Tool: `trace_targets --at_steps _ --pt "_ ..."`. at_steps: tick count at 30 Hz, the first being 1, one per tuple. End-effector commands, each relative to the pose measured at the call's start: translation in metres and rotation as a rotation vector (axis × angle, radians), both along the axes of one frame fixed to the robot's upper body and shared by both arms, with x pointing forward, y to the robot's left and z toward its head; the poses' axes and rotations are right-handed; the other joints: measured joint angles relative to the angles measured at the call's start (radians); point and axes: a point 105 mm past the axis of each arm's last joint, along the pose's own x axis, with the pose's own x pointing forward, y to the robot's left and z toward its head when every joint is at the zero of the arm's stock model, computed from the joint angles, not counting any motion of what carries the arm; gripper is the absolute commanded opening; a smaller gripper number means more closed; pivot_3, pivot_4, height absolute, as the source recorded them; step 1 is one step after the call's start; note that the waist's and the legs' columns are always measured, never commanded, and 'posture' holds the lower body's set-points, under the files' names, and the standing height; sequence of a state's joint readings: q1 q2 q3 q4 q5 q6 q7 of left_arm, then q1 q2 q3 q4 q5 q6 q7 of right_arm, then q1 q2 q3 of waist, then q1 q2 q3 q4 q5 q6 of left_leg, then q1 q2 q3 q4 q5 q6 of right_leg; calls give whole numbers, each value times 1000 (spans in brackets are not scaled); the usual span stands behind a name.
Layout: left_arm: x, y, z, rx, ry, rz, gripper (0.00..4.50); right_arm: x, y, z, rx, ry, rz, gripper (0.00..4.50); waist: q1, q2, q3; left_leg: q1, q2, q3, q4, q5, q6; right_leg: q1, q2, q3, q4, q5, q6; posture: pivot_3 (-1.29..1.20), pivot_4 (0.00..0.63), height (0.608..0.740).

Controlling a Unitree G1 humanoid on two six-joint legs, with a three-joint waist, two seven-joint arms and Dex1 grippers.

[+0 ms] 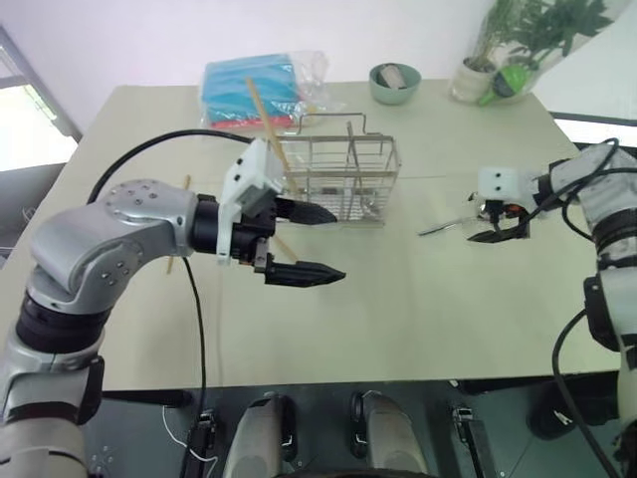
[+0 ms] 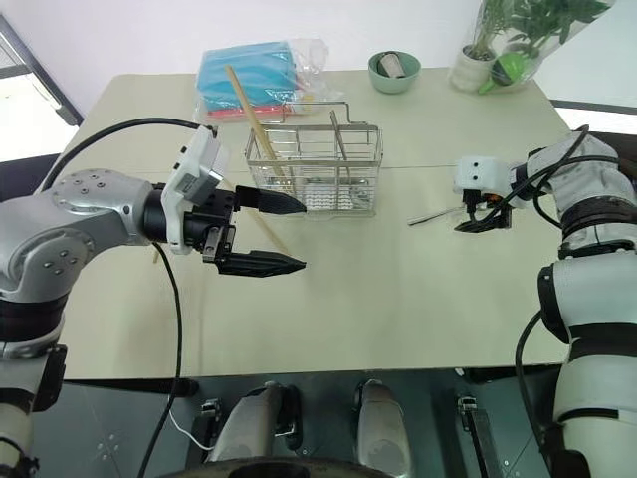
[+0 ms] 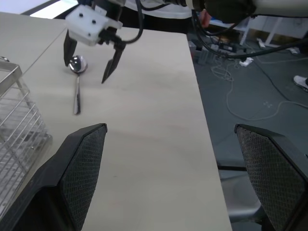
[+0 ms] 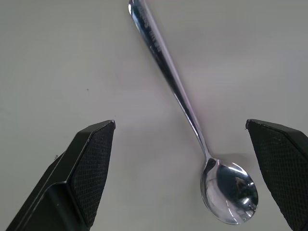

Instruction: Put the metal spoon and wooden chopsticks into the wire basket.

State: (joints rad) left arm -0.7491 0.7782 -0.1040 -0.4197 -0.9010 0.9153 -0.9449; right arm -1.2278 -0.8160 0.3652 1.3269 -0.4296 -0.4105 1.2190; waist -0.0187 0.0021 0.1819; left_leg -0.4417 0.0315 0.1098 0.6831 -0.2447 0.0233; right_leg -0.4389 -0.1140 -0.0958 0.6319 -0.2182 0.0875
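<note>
Metal spoon lies flat beneath open right tool — untouched.

Tabletop: pale beige, a thin seam running across it. Far edge, left of centre: stack of folded cloths, blue with a red layer at the bottom, partly in a clear plastic bag. To its right, well apart: small green bowl with something pale inside, contents unclear. Far right corner: potted plant in a clear vessel, with a green object just beside it. Left wrist view: dark floor past the tabletop edge, with loose cables.
</note>
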Motion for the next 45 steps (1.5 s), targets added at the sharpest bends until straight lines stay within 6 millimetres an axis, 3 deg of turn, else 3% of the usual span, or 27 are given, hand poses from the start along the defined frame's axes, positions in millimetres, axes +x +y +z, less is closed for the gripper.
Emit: trace_targets --at_steps 1,9,12,19,26,29,32,36,45 --pt "0 0 12 -16 -58 1 4456 10 5 10 -28 -68 -2 4500 1 0 0 0 0 0 0 0 0 0 0 0 0 0 0 0 150 715" --pt "1 2 17 -30 -76 27 4456 16 9 -4 -58 -84 -24 4500 2 0 0 0 0 -1 0 0 0 1 0 0 0 0 0 0 150 715" --pt "0 1 20 -40 -81 32 4500 15 10 -8 -53 -63 -26 3663 2 0 0 0 0 -1 0 0 0 1 0 0 0 0 0 0 150 715" --pt "1 2 28 -59 -98 43 4500 15 10 -9 -72 -66 -16 40 1 0 0 0 0 -1 0 0 0 1 0 0 0 0 0 0 150 715" --pt "2 2 32 -70 -103 52 4500 15 8 -9 -81 -62 -19 40 0 0 0 1 0 -1 0 0 0 2 0 0 0 0 0 0 150 715" --pt "3 3 32 -68 -107 61 4500 16 9 -6 -99 -88 -1 923 0 0 0 1 0 -1 0 0 0 2 0 0 0 0 0 0 150 715" --pt "2 3 35 -75 -110 60 4500 17 11 -1 -90 -94 6 2360 1 0 0 1 0 -1 0 0 0 2 0 0 0 0 0 0 150 715" --pt "3 2 37 -83 -118 63 4500 25 15 3 -130 -160 14 2360 0 0 0 1 0 -1 0 0 0 2 0 0 0 0 0 0 150 715" --pt "1 2 40 -92 -123 68 4500 25 14 -6 -168 -130 -2 2360 1 0 0 1 0 -1 1 0 0 3 0 0 0 0 0 0 150 715"
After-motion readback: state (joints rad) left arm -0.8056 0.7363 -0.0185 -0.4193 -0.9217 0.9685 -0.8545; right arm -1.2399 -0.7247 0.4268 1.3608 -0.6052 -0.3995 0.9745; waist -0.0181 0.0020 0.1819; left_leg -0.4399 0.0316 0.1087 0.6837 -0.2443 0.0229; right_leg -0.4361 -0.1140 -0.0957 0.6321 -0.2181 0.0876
